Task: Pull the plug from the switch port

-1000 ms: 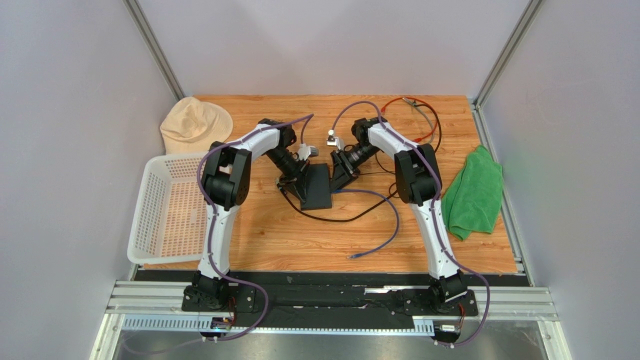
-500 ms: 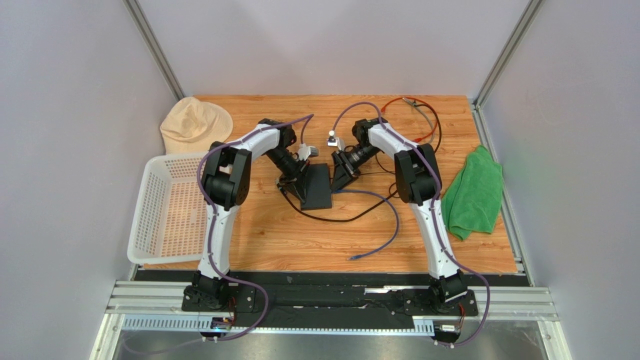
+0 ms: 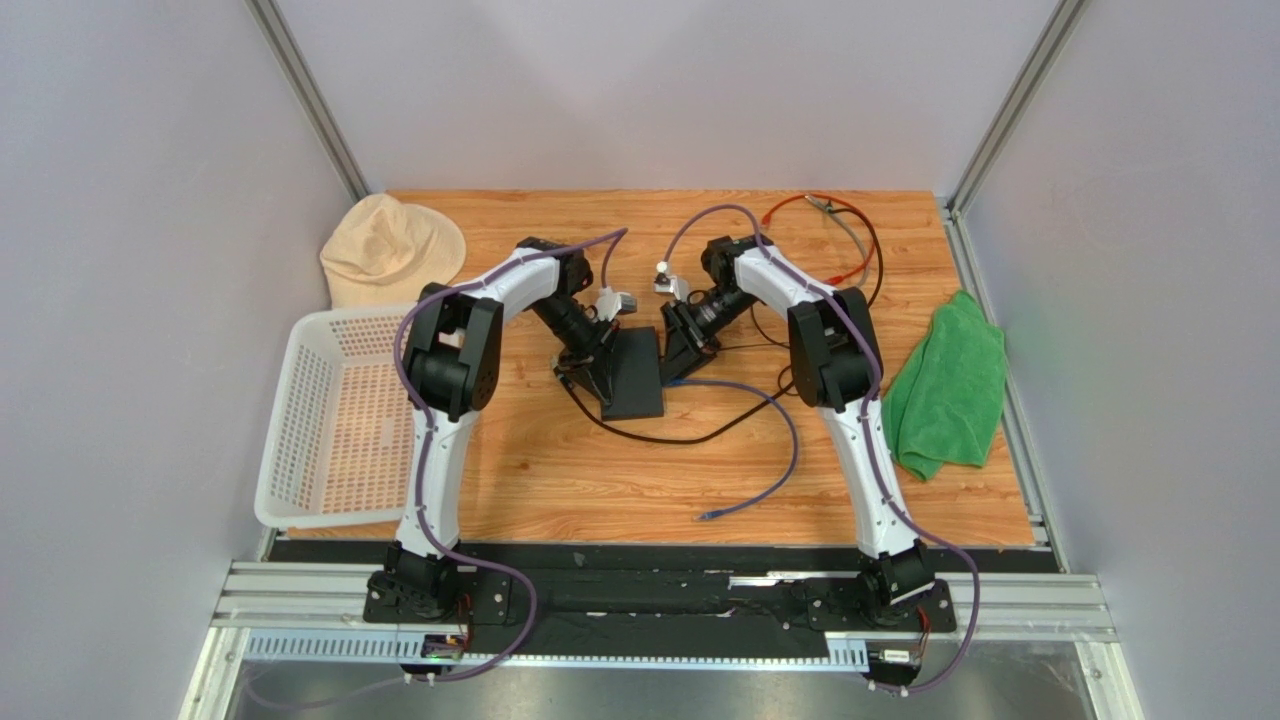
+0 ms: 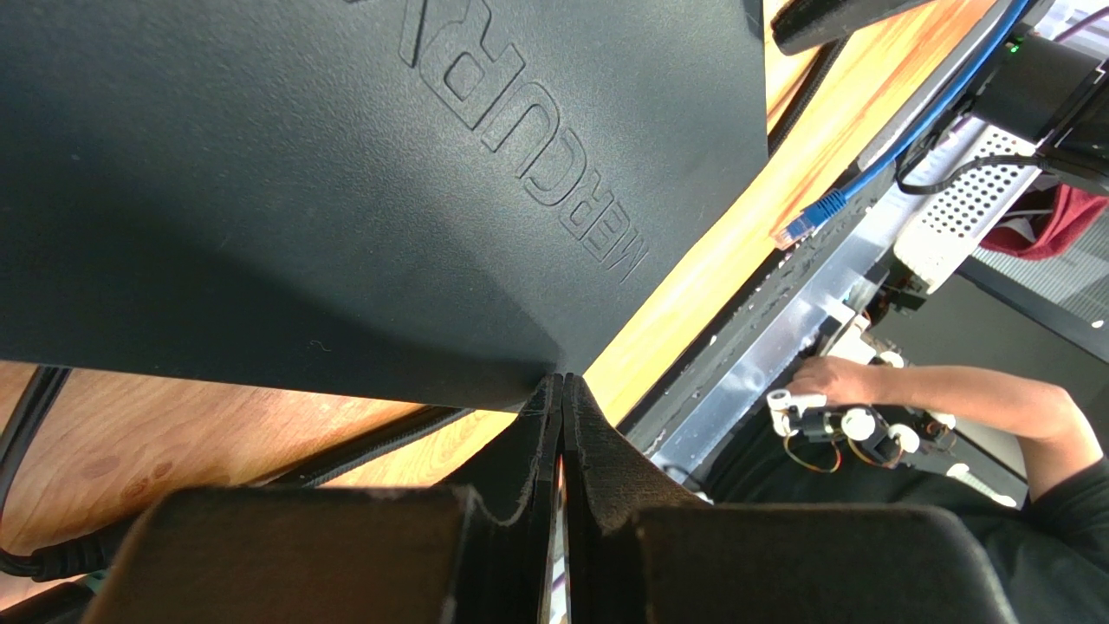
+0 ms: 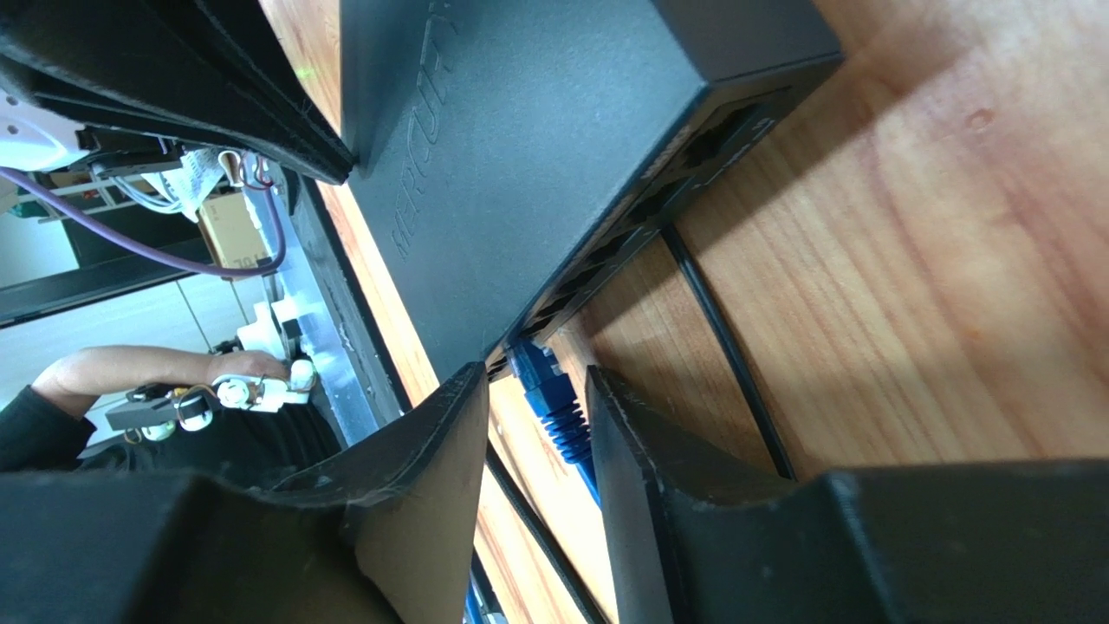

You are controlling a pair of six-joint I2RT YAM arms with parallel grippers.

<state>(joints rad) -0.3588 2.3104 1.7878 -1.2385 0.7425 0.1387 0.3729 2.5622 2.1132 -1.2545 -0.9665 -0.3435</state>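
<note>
We see the flat black box (image 3: 637,375) lying mid-table (image 3: 571,480), with an arm reaching in from each side. The left gripper (image 4: 562,390) has its fingers pressed flat together with nothing between them, and their tips meet right at a corner of the box.

The right gripper (image 5: 536,375) faces the box's right edge, where the row of sockets runs. The blue plug (image 5: 553,410) sits in the port (image 5: 518,351) nearest the near corner. The right fingers (image 5: 436,436) stand narrowly apart on either side of the plug. They look very close to it, but we cannot tell whether they press it.

From the plug, the blue-purple cable (image 3: 774,435) loops to the right and towards us, and its free end (image 3: 706,515) lies loose near the table's near edge. A black cable (image 5: 729,351) runs across the wood just beside the box.
</note>
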